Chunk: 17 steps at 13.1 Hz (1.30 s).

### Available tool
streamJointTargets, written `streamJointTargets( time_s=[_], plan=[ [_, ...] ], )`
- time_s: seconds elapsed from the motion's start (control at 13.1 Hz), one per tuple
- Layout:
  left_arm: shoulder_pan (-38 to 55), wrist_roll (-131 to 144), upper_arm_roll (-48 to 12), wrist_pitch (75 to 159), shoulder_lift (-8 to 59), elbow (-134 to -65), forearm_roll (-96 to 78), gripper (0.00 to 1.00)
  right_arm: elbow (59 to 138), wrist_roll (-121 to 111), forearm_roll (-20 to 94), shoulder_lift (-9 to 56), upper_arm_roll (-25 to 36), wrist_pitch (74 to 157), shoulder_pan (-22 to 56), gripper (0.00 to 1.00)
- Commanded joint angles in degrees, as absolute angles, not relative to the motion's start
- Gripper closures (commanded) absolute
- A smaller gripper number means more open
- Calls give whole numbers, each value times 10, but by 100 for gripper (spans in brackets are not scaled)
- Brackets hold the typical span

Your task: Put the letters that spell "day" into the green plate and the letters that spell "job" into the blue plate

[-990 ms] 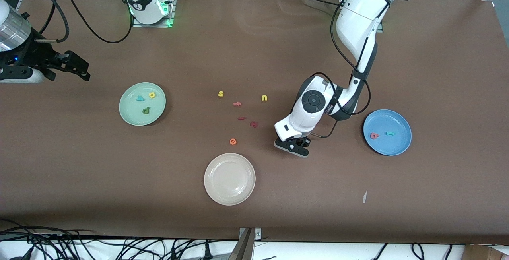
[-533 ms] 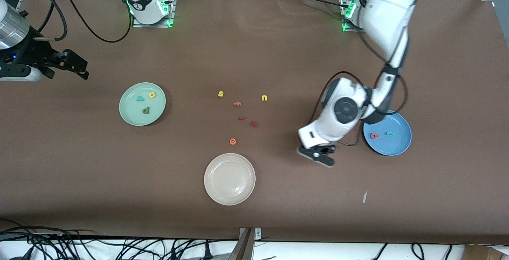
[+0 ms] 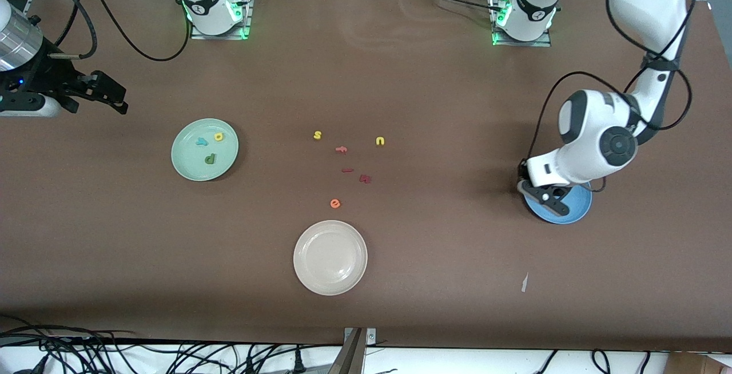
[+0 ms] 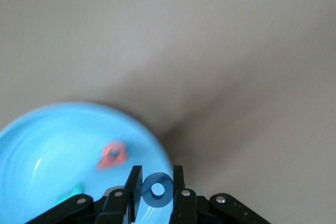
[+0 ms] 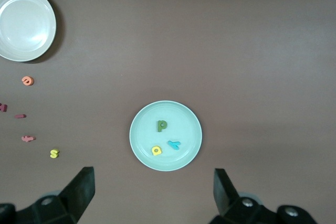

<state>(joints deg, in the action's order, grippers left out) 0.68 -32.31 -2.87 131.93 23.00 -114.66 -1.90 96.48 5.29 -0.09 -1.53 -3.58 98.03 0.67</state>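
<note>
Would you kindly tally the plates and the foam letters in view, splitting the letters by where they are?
Plates: 3 (green plate, blue plate, cream plate)
Letters in the green plate: 3
Letters in the blue plate: 2
Held by the left gripper: 1, the blue o
Loose letters on the table: 6
Total: 15

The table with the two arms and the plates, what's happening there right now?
The left hand holds the blue o over the blue plate, where the pinkish-red b already lies. The d, a and y lie in the green plate. The right hand waits open above the table.
</note>
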Motion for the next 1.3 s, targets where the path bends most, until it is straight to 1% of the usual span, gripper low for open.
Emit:
streamJointTargets(
  time_s=[0.0,0.08,0.15,0.23,0.3,0.53,0.61,0.76,1.07,1.22],
  plan=[
    [-10,-373,3,1329,195,-1204,4,83,977,41,-3,-31,-40,979,-1,0],
    [-10,-388,17,1330,198,-1207,4,78,977,41,-3,-31,-40,979,-1,0],
    [-10,-390,20,1330,199,-1207,4,51,977,41,-3,-31,-40,979,-1,0],
    [-11,-386,22,1330,201,-1208,4,16,977,41,-3,-31,-40,979,-1,0],
    [-11,-381,22,1330,201,-1211,3,0,977,41,-3,-31,-40,978,-1,0],
    [-11,-381,21,1326,191,-1231,4,0,977,41,-3,-31,-40,976,-1,0],
    [-11,-381,21,1325,171,-1244,4,0,977,41,-3,-31,-40,976,-1,0],
    [-9,-381,20,1324,118,-1274,-2,0,977,41,-3,-31,-40,977,-1,0],
    [-6,-380,18,1286,-3,-1270,-4,0,977,41,-3,-31,-40,976,-1,0],
    [-4,-379,15,1232,-63,-1261,-3,0,977,41,-3,-31,-40,976,-1,0]
  ],
)
